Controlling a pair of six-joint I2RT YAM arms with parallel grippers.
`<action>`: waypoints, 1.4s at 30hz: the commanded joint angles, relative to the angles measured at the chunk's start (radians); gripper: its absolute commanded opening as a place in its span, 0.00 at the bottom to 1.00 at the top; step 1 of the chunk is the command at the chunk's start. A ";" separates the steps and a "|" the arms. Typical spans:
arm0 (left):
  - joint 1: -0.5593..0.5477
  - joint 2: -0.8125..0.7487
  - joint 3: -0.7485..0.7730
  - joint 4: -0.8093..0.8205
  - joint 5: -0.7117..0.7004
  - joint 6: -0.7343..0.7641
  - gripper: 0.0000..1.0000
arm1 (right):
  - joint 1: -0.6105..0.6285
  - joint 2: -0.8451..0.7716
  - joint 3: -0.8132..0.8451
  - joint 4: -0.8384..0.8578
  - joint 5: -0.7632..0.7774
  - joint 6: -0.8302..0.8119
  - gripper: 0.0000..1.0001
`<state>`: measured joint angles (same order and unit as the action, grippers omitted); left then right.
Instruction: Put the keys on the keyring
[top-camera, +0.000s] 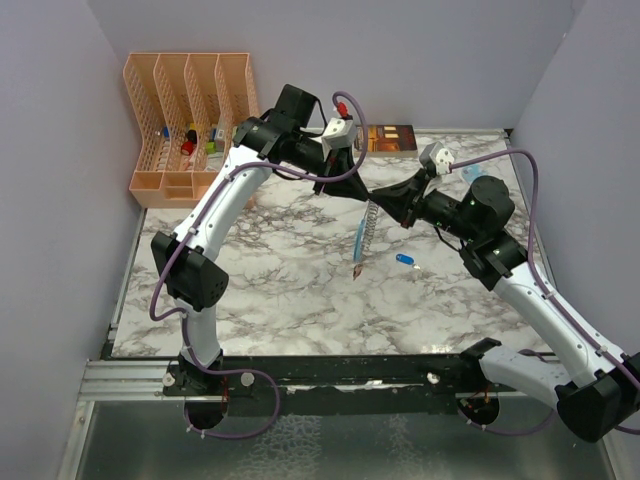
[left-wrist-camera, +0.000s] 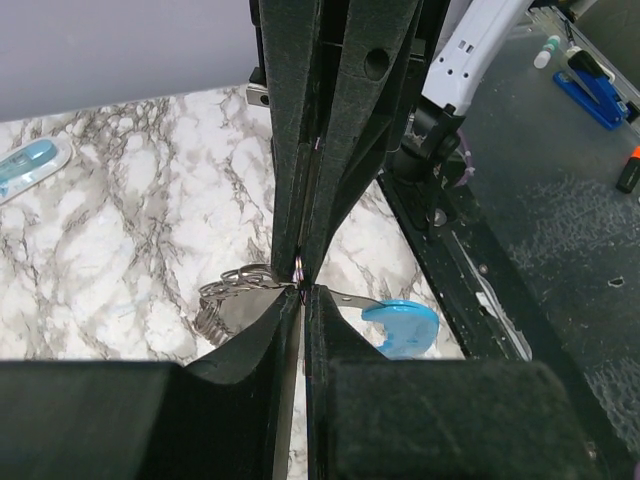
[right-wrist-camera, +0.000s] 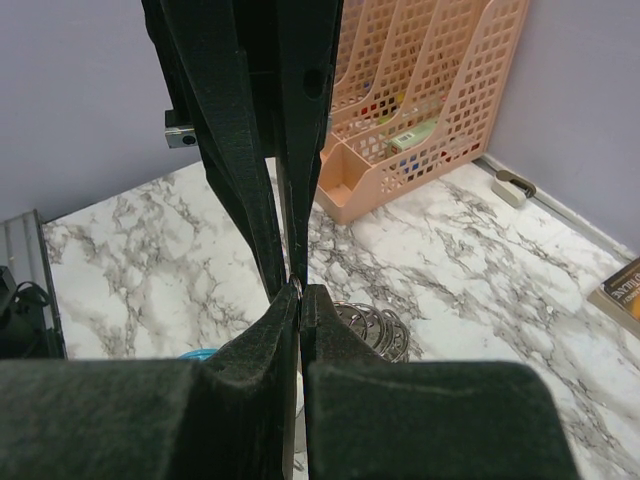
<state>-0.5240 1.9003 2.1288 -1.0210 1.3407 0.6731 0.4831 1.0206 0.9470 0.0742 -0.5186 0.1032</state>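
Note:
Both grippers meet tip to tip above the middle of the table. My left gripper is shut on a thin metal ring of the keyring. My right gripper is shut on the same ring from the other side. Grey links and a light-blue strap hang below the jaws. A copper-coloured key dangles at the chain's lower end. A dark blue key lies on the marble to the right of it, touching neither gripper.
An orange slotted organiser with small items stands at the back left. A book lies at the back wall. A pale-blue see-through object rests at the back right, behind the right arm.

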 joint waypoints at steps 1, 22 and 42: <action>-0.006 0.000 -0.004 -0.033 0.060 0.044 0.08 | -0.001 -0.014 0.015 0.069 -0.012 0.023 0.01; -0.005 -0.014 0.005 -0.205 0.099 0.253 0.14 | -0.001 0.003 0.053 0.013 -0.004 0.054 0.01; -0.004 -0.006 0.015 -0.117 0.043 0.143 0.00 | -0.002 -0.008 0.052 -0.003 -0.012 0.066 0.02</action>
<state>-0.5209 1.9003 2.1292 -1.1603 1.3769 0.8665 0.4843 1.0229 0.9600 0.0410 -0.5514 0.1562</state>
